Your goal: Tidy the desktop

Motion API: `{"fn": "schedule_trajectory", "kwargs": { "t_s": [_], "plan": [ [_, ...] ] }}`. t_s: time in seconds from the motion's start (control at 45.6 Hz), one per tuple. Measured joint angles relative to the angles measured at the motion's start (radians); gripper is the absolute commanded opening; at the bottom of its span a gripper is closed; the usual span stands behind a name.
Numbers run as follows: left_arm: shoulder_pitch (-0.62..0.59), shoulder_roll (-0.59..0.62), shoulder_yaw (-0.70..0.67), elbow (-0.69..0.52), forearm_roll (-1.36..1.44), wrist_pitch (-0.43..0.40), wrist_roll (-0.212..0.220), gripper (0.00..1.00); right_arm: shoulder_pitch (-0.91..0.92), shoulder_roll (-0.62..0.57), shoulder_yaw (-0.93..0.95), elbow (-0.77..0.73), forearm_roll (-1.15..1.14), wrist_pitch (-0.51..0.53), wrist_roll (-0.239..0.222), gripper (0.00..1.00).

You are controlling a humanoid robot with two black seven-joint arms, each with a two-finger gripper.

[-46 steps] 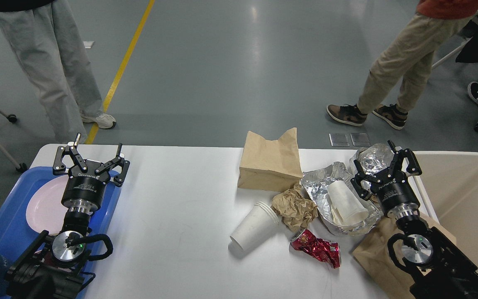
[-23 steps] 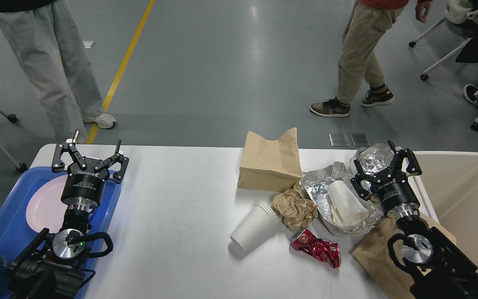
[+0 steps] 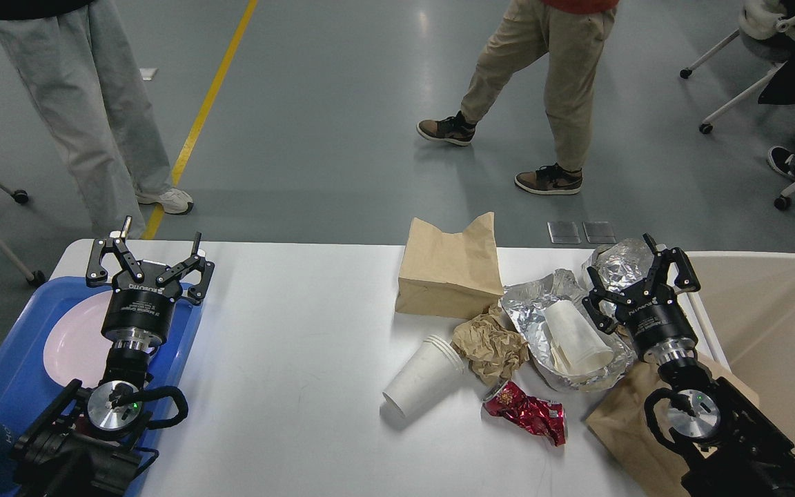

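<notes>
With litter heaped on the right half of the desktop [image 3: 287, 359], an early step is judged in hand: the right gripper [image 3: 635, 276], spread empty, is poised beside the second foil tray [image 3: 618, 259], to be pinched next, while the left gripper [image 3: 149, 255] is held spread.

Middle of the desktop [image 3: 287, 345] bare from the blue tray [image 3: 4, 373] across to the white cups [image 3: 421, 376]: open passage there. Right half crowded: standing paper bag [image 3: 449, 266], crumpled brown paper [image 3: 488, 343], foil tray [image 3: 542, 304] with a cup lying in it, second foil tray [image 3: 622, 259], crushed red can [image 3: 527, 413], all touching or just beside one another. Right gripper [image 3: 635, 276], fingers spread, hangs over the foil beside the beige bin [image 3: 777, 324]; left gripper [image 3: 151, 259], fingers spread, sits over the tray's far edge.
</notes>
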Motion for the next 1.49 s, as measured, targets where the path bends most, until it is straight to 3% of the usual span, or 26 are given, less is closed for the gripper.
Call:
{"fn": "schedule_trajectory", "kwargs": {
  "t_s": [0.482,1.49],
  "plan": [
    [0.0,0.0,0.0,0.0,0.0,0.0,0.0,0.96,0.007,-0.112,-0.06,-0.01,0.0,-0.003,-0.004,1.0],
    [0.0,0.0,0.0,0.0,0.0,0.0,0.0,0.96,-0.009,-0.105,-0.066,-0.003,0.0,0.002,-0.008,1.0]
  ]
}}
